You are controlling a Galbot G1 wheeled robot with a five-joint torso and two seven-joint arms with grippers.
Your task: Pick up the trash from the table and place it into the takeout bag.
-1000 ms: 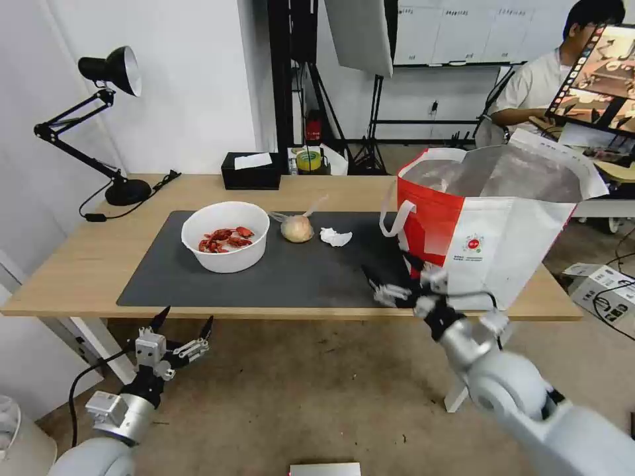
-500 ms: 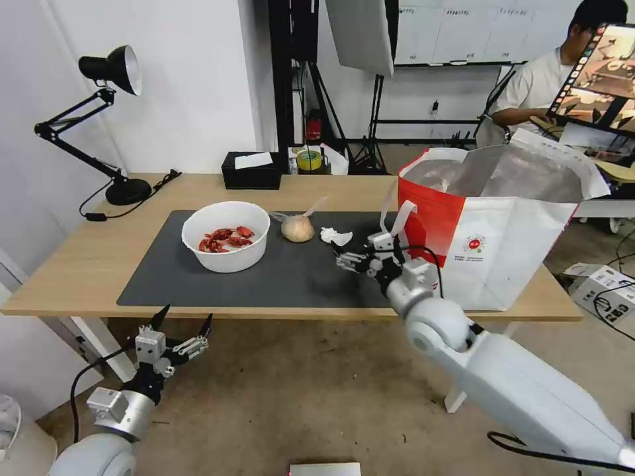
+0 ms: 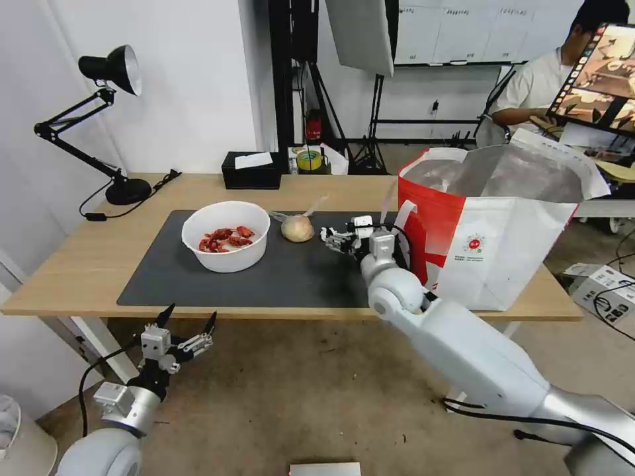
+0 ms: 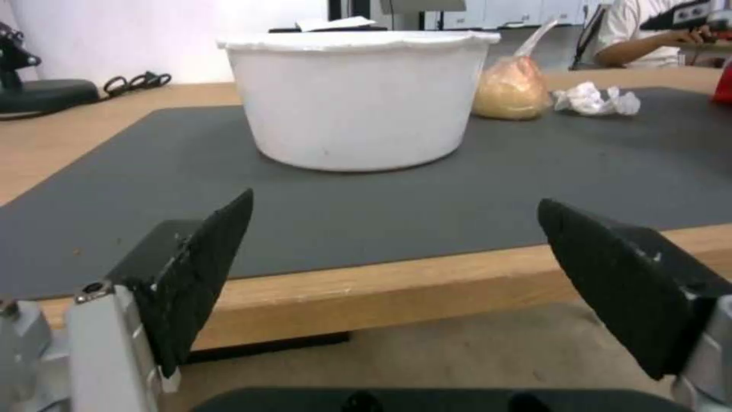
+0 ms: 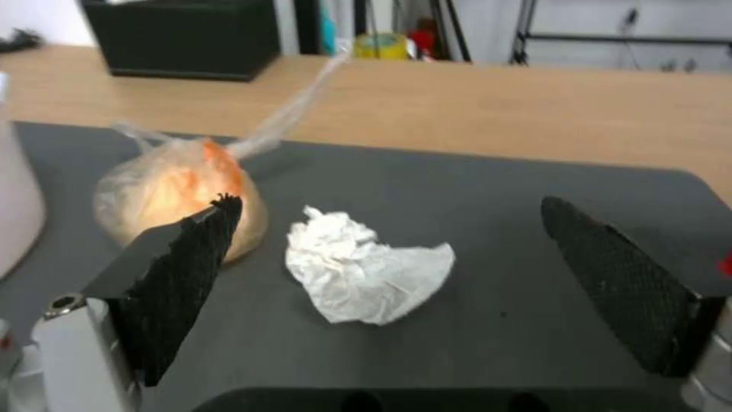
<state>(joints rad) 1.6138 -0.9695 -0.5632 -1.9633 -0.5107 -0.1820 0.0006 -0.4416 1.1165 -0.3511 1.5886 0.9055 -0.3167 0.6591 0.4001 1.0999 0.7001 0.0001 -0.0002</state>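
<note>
Near the mat's right end, beside the takeout bag (image 3: 503,231), the right gripper (image 5: 389,286) hangs wide-jawed around the crumpled tissue (image 5: 366,274): approach step; next calls for lowering and closing.

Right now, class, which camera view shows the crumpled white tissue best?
The right wrist view: the crumpled white tissue lies large between the open right pincer's fingers. The left wrist view shows it small; in the head view the pincer hides it.

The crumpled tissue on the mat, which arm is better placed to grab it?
Right, most likely. The right gripper is open over the mat with the crumpled tissue between its fingers; the left gripper hangs open in front of the table edge.
</note>
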